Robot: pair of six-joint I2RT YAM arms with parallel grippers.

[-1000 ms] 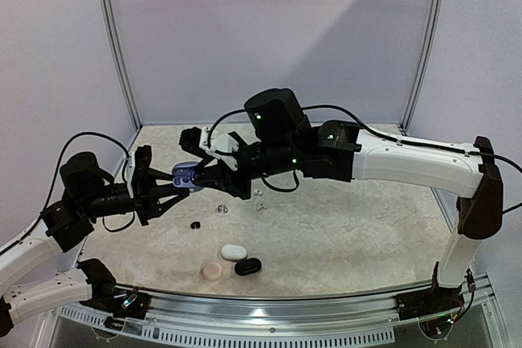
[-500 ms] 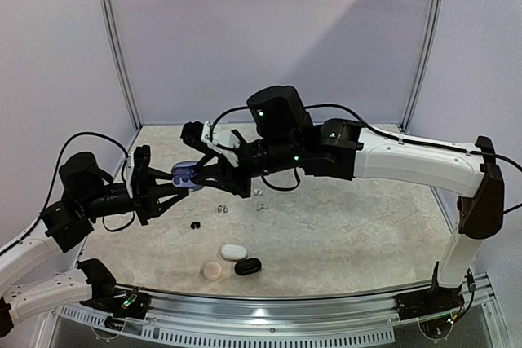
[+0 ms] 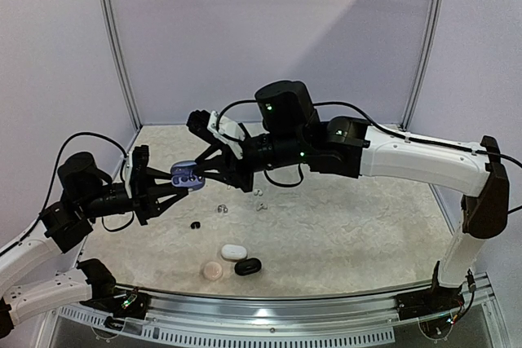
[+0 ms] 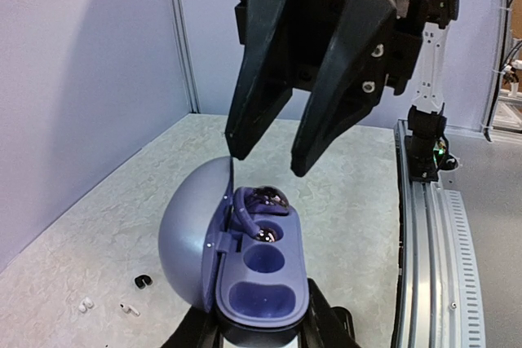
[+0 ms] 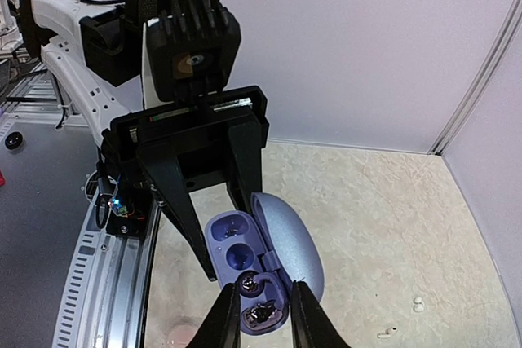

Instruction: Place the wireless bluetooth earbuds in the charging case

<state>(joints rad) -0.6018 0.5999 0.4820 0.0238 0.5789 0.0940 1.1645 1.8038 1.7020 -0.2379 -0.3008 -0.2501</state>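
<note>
Loose earbuds lie on the bench. They look tiny, light and probably slippery, so pinch one gently across its rounded body. Beyond, the left gripper is clamped on the open charging case, which holds one purple bud. The right gripper hovers above, fingers apart and empty.

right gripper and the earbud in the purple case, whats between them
nothing; in the left wrist view only bare air separates the open right gripper from the earbud seated in the purple case
</note>
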